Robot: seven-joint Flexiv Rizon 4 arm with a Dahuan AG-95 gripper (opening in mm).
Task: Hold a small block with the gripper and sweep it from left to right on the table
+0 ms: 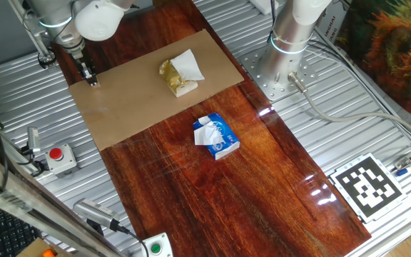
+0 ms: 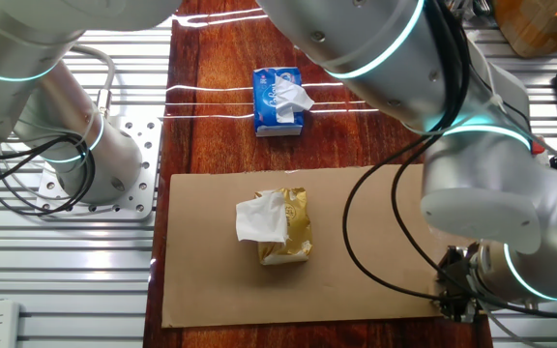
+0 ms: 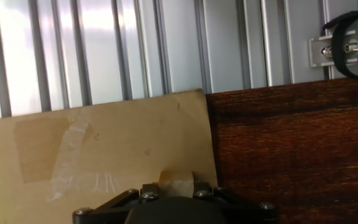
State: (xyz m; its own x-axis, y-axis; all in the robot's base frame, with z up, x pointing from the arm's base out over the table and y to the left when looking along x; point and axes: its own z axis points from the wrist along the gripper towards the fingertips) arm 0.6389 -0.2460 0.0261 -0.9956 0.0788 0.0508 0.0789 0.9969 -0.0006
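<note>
You have the arm bent down over the far left corner of the cardboard sheet (image 1: 155, 86), with the gripper (image 1: 90, 77) pointing almost straight down at it. In one fixed view the black fingers sit low, their tips at or just above the cardboard near its corner, close to where the table (image 1: 262, 185) meets the ribbed metal surround (image 1: 20, 100). In the other fixed view the gripper (image 2: 455, 290) shows at the right end of the cardboard, mostly hidden under the thick silver wrist joint.

The hand view looks along the fingers. There a pale tan piece, which looks like the small block (image 3: 176, 181), sits just above the black gripper body at the bottom edge, resting on the cardboard beside its right edge. You cannot tell from these pictures whether the fingers are clamped on it or only near it; the tips are hidden.

The yellowish crumpled lump with white paper (image 1: 180, 73) lies well apart, near the middle of the cardboard. The blue-and-white packet (image 1: 216, 135) lies on the bare wood, nearer than the sheet.
</note>
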